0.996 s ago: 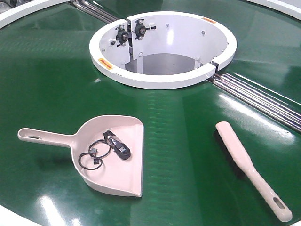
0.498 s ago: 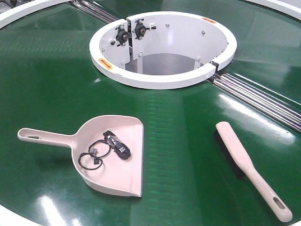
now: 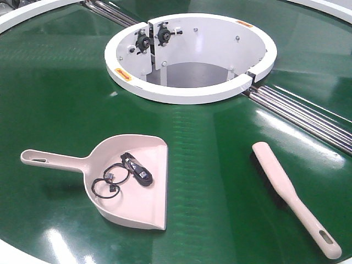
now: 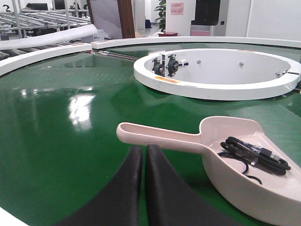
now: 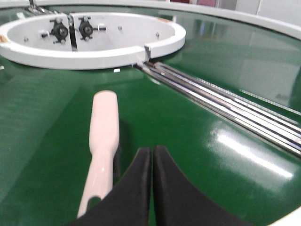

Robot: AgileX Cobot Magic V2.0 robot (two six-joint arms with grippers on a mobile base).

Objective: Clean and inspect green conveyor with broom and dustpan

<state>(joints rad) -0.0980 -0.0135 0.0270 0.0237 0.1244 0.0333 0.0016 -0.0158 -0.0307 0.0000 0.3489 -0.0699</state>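
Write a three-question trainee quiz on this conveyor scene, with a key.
1. True or false: the dustpan holds a coiled black cable.
2. What lies to the right of the dustpan on the green conveyor?
3. The left gripper is: A open, B shut, C holding the dustpan handle.

Key: 1 true. 2 the broom, lying flat, apart from the dustpan. 3 B; the right gripper is shut too, beside the broom.

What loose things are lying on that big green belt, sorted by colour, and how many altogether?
Beige-pink plastic: 2, the dustpan and the broom, both lying on the green conveyor.
Black: 1, a coiled cable bundle inside the dustpan.
Total: 3 loose things.
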